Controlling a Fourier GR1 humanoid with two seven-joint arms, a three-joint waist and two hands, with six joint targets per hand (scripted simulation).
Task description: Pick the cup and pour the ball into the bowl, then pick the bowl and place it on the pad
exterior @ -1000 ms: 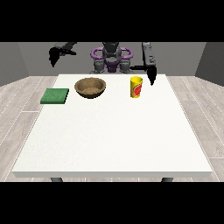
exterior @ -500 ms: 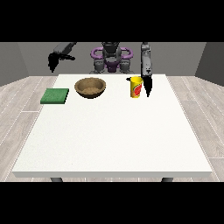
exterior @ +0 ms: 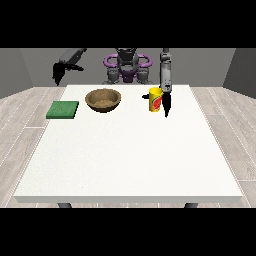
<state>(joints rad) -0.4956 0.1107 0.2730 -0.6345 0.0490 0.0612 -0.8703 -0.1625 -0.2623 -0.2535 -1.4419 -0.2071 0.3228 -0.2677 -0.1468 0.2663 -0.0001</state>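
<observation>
Here the hand at the view's right point(exterior: 166, 103) hung low over the white table point(exterior: 130, 155), its dark fingers pointing down just beside the yellow cup point(exterior: 156, 99). Whether it touched the cup could not be told, nor whether its fingers were spread or closed. The cup stood upright on the table, immediately on the bowl's side of that hand. The ball could not be made out inside it. Farther from the hand, beyond the cup, sat the brown wooden bowl point(exterior: 103, 99), apart from the cup, and beyond the bowl lay the green pad point(exterior: 63, 109) near the table's edge. The hand at the view's left point(exterior: 58, 74) was raised in the air, off the table's far corner, above and behind the pad, holding nothing; its finger state could not be told either.
</observation>
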